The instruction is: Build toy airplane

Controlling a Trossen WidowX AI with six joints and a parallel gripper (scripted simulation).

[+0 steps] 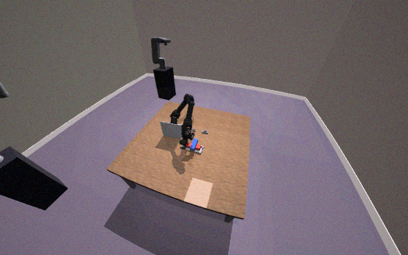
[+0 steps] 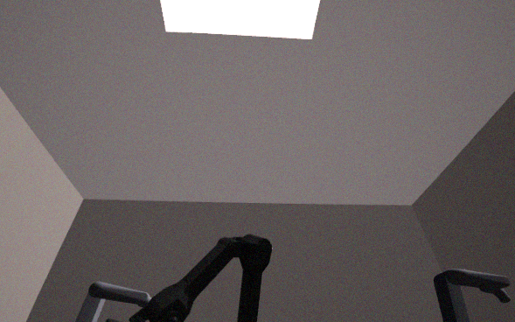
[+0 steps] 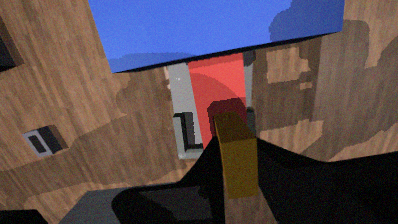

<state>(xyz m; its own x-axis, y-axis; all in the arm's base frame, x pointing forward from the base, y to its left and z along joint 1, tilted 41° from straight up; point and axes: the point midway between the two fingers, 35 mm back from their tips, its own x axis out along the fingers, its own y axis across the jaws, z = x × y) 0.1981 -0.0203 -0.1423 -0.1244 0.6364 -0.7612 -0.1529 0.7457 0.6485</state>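
Observation:
The red fuselage (image 1: 198,147) (image 3: 217,80) lies lengthwise in the pale grey jig (image 3: 181,92). The blue wing (image 1: 194,144) (image 3: 215,30) lies across the top of the fuselage. My gripper (image 1: 184,142) (image 3: 228,139) is shut on the yellow tail fin (image 3: 240,172), above the tail end of the fuselage. The fin casts a dark shadow on the red top close to its lower end. The tail socket is hidden, and I cannot tell whether the fin's tab is in it or touches the fuselage. The exterior view shows only the upper arm.
A small grey holder (image 1: 205,132) (image 3: 38,142) stands on the wooden table (image 1: 226,166), with another (image 1: 194,130) (image 3: 6,55) nearby. A grey upright panel (image 1: 171,130) stands beside the arm. A pale rectangle (image 1: 199,192) lies near the table's front edge.

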